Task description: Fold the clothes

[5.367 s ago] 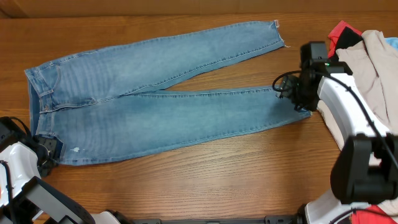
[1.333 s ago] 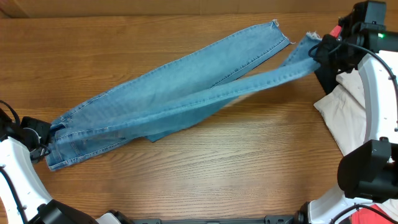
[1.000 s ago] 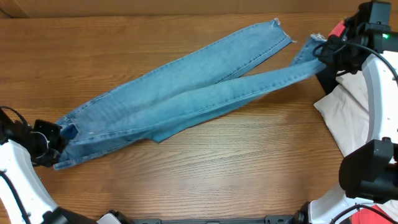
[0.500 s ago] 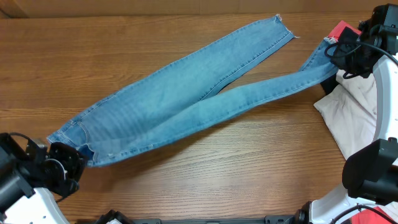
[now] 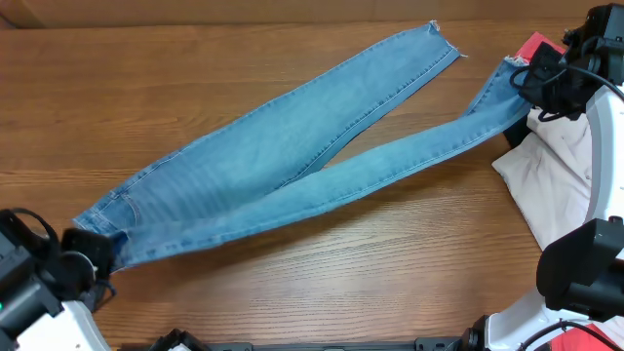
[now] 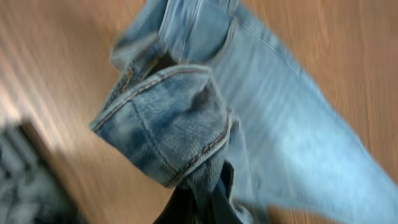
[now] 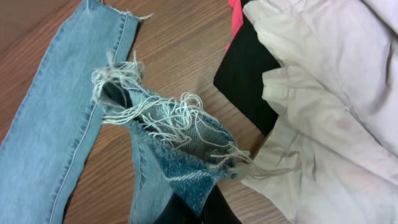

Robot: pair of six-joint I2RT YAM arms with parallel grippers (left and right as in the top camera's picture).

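Observation:
The light blue jeans (image 5: 263, 166) lie stretched on a slant across the wooden table, waist at the front left, legs running to the back right. My left gripper (image 5: 103, 257) is shut on a corner of the waistband (image 6: 163, 124), which bunches over its jaws (image 6: 202, 202). One leg lies flat with its frayed hem (image 5: 441, 44) at the back. My right gripper (image 5: 531, 80) is shut on the other leg's frayed hem (image 7: 168, 124), held well above the table; in the right wrist view the denim is pinched between the dark jaws (image 7: 202, 208).
A pile of other garments sits at the right edge under my right arm: a beige one (image 5: 556, 185) (image 7: 323, 112), a red one (image 5: 536, 47) and a black one (image 7: 249, 68). The table's back edge runs just behind the flat hem.
My left gripper has lifted the waistband higher. My right gripper has shifted slightly right with its hem.

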